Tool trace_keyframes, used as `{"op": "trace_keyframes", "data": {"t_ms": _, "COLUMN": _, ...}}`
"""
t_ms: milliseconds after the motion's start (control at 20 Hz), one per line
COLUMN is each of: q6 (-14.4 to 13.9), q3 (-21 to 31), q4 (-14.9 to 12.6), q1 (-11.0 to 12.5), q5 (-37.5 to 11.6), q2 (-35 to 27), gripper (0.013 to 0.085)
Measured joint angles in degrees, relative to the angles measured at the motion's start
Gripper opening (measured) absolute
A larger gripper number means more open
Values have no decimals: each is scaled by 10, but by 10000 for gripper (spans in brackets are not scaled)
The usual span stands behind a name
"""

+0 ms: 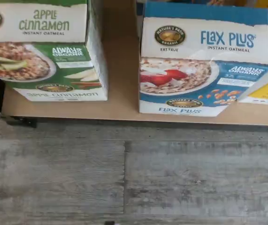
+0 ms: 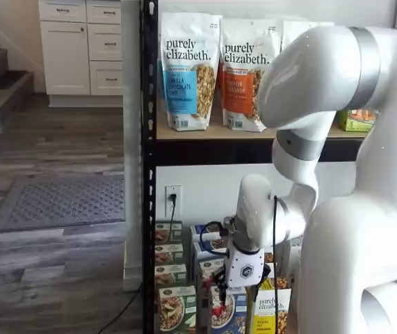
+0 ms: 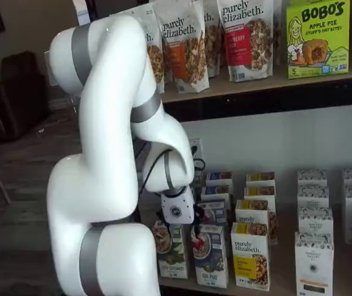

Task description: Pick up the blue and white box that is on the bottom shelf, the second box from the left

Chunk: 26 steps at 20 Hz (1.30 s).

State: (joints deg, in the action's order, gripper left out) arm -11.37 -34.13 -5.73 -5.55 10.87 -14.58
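Note:
The blue and white box (image 1: 204,65) reads "Flax Plus" and shows a cereal bowl with red berries. It stands upright at the front of the bottom shelf (image 1: 123,75), between a green-banded box and a yellow-banded one. It shows in both shelf views (image 2: 230,312) (image 3: 212,256), first of a row of alike boxes. My gripper (image 2: 220,296) hangs just in front of the box's upper front, also seen in a shelf view (image 3: 194,237). Only dark finger parts show below its white body. No gap or grasp is plain.
A green "Apple Cinnamon" box (image 1: 44,51) (image 3: 172,250) stands left of the blue box. A yellow "purely elizabeth" box (image 3: 249,256) (image 2: 272,314) stands right of it. Granola bags (image 2: 188,69) fill the upper shelf. The black rack post (image 2: 147,174) is at the left. Grey plank floor (image 1: 124,178) lies before the shelf.

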Motion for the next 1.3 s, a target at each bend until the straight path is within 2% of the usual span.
{"op": "trace_keyframes", "data": {"t_ms": 100, "q6": -10, "q3": -7, "q4": -13, "q1": 4, "q5": -8, "q2": -16, "gripper": 850}}
{"op": "trace_keyframes", "data": {"t_ms": 250, "q6": -3, "q3": -15, "q4": -9, "q1": 6, "q5": -28, "q2": -41, "gripper": 850}}
{"op": "trace_keyframes", "data": {"t_ms": 550, "q6": -36, "q3": -36, "q4": -44, "q1": 7, "q5": -45, "q2": -81, "gripper": 850}}
{"op": "trace_keyframes", "data": {"t_ms": 750, "q6": -96, "q3": -53, "q4": -113, "q1": 17, "q5": -60, "q2": -111, "gripper": 850}}
{"op": "trace_keyframes", "data": {"t_ms": 1150, "q6": -183, "q3": -77, "q4": -216, "q1": 33, "q5": -70, "q2": -140, "gripper": 850}}
{"op": "trace_keyframes", "data": {"t_ms": 1300, "q6": -203, "q3": -83, "q4": -240, "q1": 37, "q5": -72, "q2": -145, "gripper": 850}}
